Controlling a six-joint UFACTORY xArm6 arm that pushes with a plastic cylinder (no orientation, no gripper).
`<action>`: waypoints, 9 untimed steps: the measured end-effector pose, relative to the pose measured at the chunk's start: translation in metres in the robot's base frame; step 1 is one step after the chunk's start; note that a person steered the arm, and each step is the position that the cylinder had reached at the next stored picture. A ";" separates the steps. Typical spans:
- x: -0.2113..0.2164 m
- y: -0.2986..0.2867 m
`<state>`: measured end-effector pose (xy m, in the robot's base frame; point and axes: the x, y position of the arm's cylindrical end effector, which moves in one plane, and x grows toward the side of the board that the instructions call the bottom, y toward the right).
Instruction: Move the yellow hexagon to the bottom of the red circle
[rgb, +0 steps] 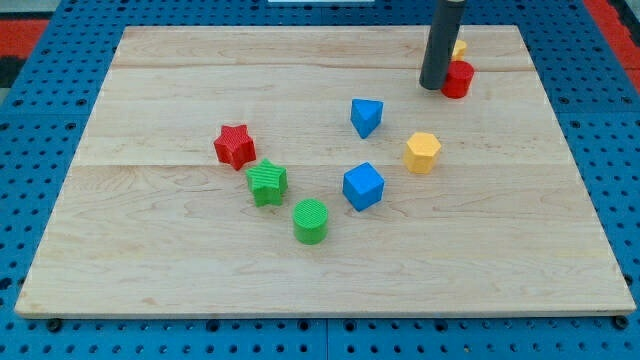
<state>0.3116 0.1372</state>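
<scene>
The yellow hexagon (422, 152) lies right of the board's middle. The red circle (459, 78) stands near the view's top right, up and to the right of the hexagon, well apart from it. My tip (435, 86) rests on the board at the red circle's left side, touching or nearly touching it. A second yellow block (459, 47) peeks out behind the rod, just above the red circle; its shape is hidden.
A blue block (366, 116) lies left of the hexagon, a blue cube (363, 186) below and left of it. A red star (235, 146), a green star (267, 182) and a green cylinder (311, 221) lie at centre left. The wooden board (150, 270) sits on blue pegboard.
</scene>
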 end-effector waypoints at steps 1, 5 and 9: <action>0.007 -0.014; 0.137 -0.068; 0.096 -0.039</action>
<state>0.4075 0.0980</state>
